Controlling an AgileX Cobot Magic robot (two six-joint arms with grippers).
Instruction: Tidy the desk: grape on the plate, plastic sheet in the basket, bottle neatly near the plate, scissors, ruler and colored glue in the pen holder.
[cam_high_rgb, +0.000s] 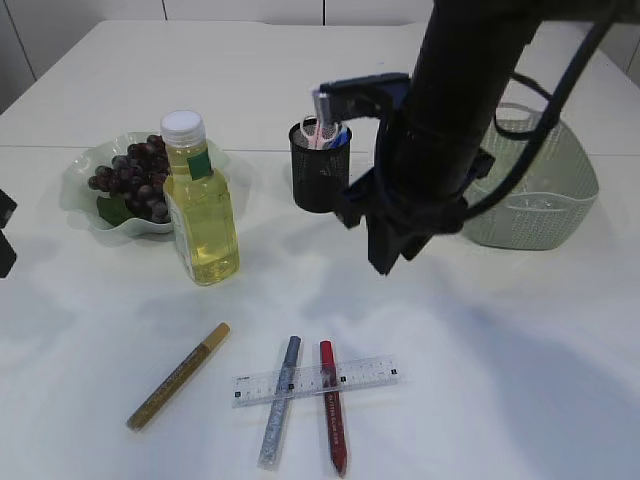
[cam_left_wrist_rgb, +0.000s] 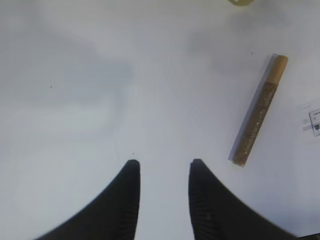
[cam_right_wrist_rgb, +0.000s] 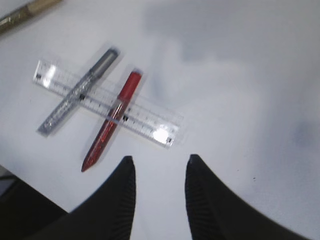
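Dark grapes (cam_high_rgb: 135, 180) lie on the pale green plate (cam_high_rgb: 84, 160) at the left. A bottle of yellow liquid (cam_high_rgb: 200, 205) stands upright next to the plate. The black mesh pen holder (cam_high_rgb: 320, 170) holds scissors handles (cam_high_rgb: 322, 128). A clear ruler (cam_high_rgb: 315, 381) (cam_right_wrist_rgb: 107, 102) lies at the front with a silver glue pen (cam_high_rgb: 280, 400) (cam_right_wrist_rgb: 80, 92) and a red glue pen (cam_high_rgb: 332, 405) (cam_right_wrist_rgb: 111, 120) across it. A gold glue pen (cam_high_rgb: 178, 375) (cam_left_wrist_rgb: 260, 110) lies to their left. My right gripper (cam_right_wrist_rgb: 157, 162) is open and empty above the table. My left gripper (cam_left_wrist_rgb: 162, 165) is open and empty.
A pale green basket (cam_high_rgb: 540, 190) stands at the right behind my right arm (cam_high_rgb: 440, 150). No plastic sheet can be made out. The table (cam_high_rgb: 520, 360) is white.
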